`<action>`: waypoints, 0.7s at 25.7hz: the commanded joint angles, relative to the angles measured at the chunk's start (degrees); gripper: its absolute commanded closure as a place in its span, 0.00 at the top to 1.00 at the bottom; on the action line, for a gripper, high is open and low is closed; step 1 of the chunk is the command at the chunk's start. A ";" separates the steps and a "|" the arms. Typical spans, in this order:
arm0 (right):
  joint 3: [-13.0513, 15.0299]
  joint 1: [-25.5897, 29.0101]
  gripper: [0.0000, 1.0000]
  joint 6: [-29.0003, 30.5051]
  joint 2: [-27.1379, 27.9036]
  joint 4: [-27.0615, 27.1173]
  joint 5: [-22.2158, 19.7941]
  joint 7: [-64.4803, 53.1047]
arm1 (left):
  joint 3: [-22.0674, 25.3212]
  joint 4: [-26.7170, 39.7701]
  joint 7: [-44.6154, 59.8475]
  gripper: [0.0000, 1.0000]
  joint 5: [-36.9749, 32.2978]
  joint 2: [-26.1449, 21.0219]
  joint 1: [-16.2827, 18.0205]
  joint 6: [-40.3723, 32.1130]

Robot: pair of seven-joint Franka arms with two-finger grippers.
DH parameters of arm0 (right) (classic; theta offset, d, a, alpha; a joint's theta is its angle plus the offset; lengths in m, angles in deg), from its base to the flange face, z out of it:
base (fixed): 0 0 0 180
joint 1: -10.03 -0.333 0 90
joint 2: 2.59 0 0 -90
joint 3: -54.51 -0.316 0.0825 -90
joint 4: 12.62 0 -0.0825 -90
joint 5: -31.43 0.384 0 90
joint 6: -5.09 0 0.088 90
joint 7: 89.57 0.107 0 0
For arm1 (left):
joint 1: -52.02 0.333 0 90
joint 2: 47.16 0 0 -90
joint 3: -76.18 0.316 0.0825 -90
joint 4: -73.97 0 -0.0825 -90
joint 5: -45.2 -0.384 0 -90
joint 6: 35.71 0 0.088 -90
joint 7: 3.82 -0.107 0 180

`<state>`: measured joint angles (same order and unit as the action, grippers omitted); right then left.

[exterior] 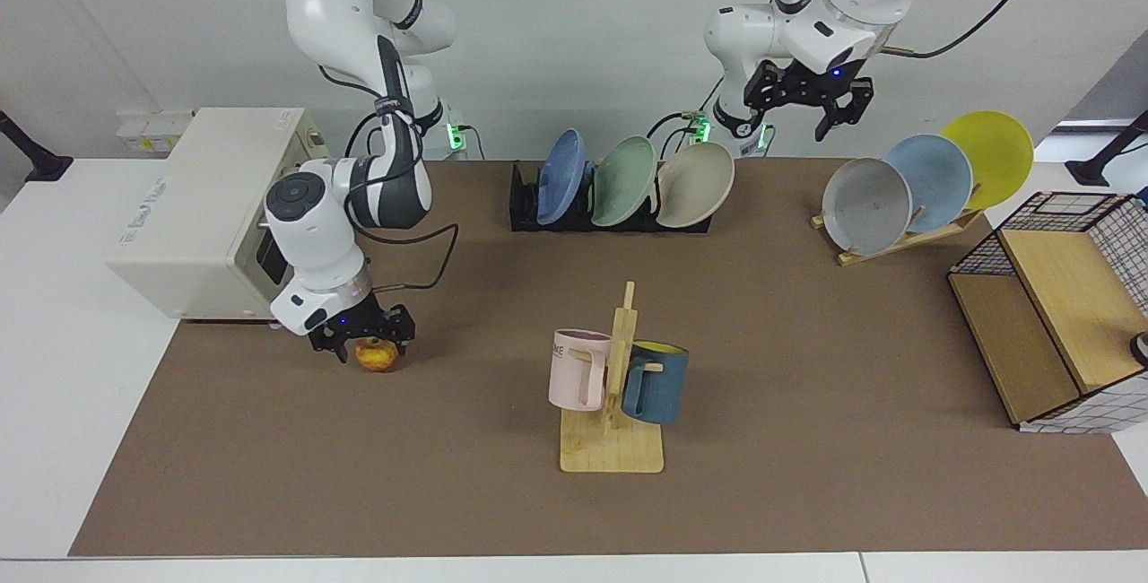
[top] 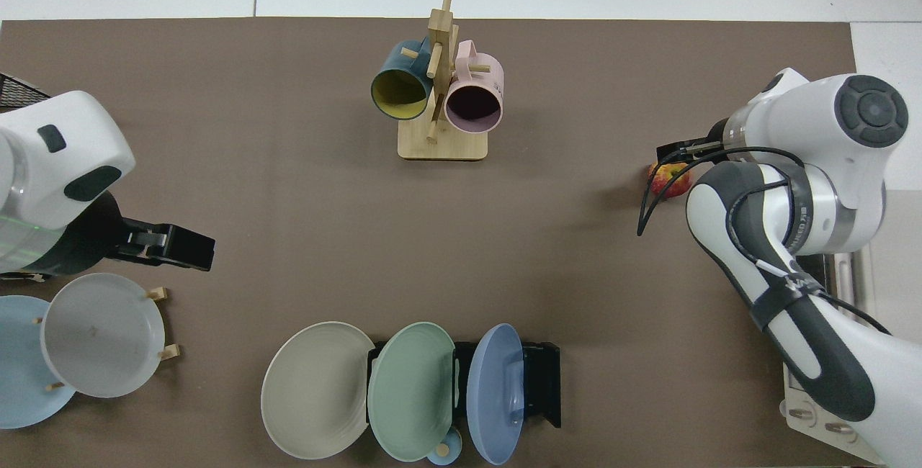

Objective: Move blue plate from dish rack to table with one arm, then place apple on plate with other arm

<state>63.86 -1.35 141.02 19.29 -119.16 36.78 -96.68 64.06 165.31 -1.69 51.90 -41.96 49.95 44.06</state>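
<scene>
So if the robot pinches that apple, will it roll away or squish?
Probably no squishing: the apple looks firm. It is round and sits loose on the table, so an off-centre pinch could roll it. The right gripper is open around it, which should help.

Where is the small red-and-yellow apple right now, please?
In the facing view the small red-and-yellow apple sits on the brown table at the left, directly beneath the right gripper, near the white toaster oven.

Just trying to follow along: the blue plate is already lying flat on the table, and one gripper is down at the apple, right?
Not quite. The blue plate is upright in the dish rack, as the facing view shows. The rest holds: the right gripper is down at the apple, open around it. The left gripper hangs open in the air.
</scene>
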 commanded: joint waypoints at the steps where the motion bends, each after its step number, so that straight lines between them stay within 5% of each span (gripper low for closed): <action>1: 0.06 0.21 1.00 0.49 0.36 -0.17 1.24 -2.47 | -0.36 7.69 1.91 1.00 5.16 5.51 -0.04 3.80; 12: 0.14 0.04 1.00 0.75 0.89 -1.75 1.24 -3.97 | -7.83 21.31 2.08 1.00 16.32 11.84 0.14 14.69; 15: 0.14 0.04 0.98 0.83 0.97 -1.75 1.24 -4.14 | -13.18 27.72 2.61 1.00 20.36 13.60 0.23 19.26; 17: 0.06 0.30 0.77 0.83 0.98 -1.92 1.24 -4.23 | -16.17 31.85 3.40 1.00 23.43 14.92 0.23 23.39; 18: 0.14 0.30 0.55 0.83 0.98 -2.01 1.24 -4.32 | -16.88 33.53 3.49 1.00 25.10 16.32 0.23 24.89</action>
<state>63.95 -1.43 141.08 20.41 -120.35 36.84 -98.23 51.26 188.52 0.88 71.50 -32.01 50.01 61.39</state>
